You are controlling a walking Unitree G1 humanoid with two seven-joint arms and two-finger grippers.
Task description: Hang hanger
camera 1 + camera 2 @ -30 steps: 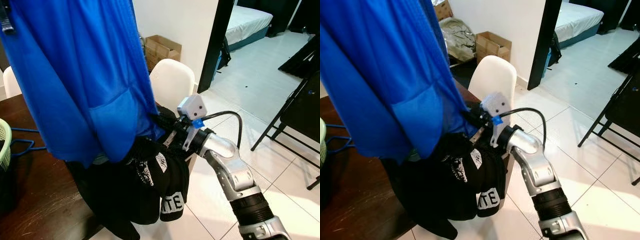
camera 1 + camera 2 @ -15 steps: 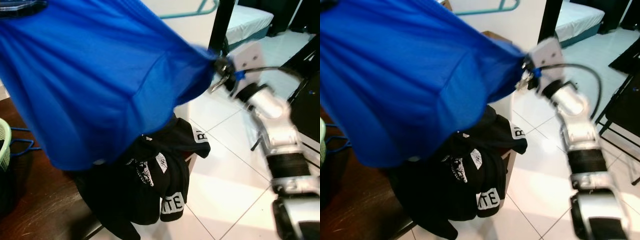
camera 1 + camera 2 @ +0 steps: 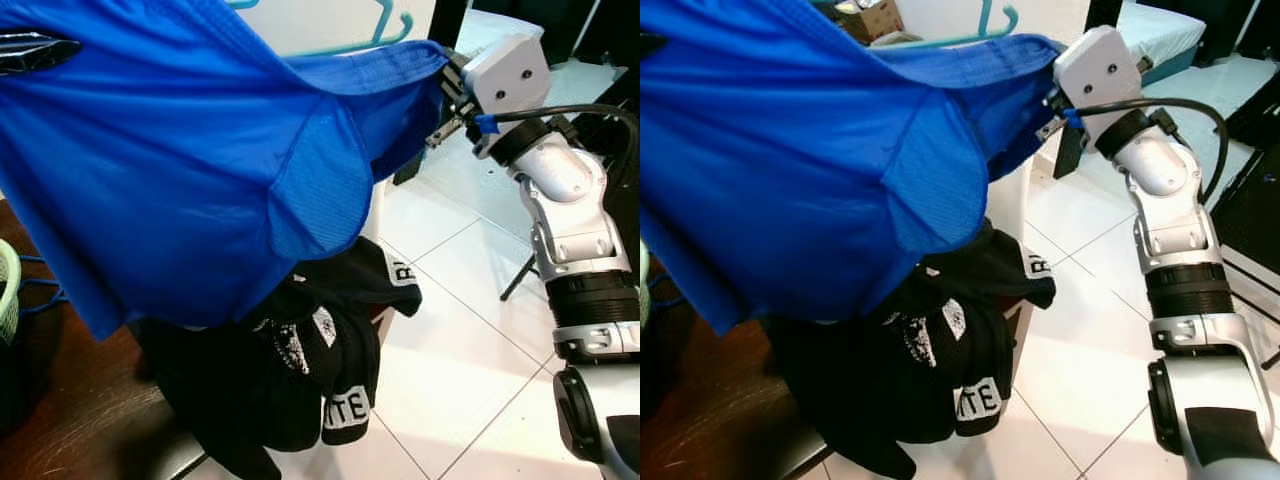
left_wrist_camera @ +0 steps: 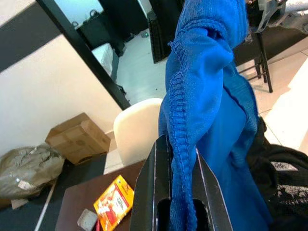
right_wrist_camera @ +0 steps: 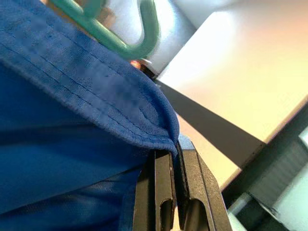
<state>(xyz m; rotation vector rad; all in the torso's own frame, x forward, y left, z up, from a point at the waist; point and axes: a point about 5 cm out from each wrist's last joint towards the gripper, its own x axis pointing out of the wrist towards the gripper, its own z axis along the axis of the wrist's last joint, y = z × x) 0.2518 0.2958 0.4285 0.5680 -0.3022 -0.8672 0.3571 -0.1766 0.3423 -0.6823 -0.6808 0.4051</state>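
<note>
Two tools, left tool and right tool, pinch one pair of blue shorts.

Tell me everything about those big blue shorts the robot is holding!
The blue shorts are thin, sporty-looking fabric with a mesh panel and stitched hems. They are stretched out wide in the air between the left gripper and the right gripper, each pinching an edge. A green hanger pokes out above them, and black clothes lie below.

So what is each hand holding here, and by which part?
Both hold the blue mesh shorts: left hand pinches a bunched stitched hem, right hand clamps another hem edge beside the teal plastic hanger.
</note>
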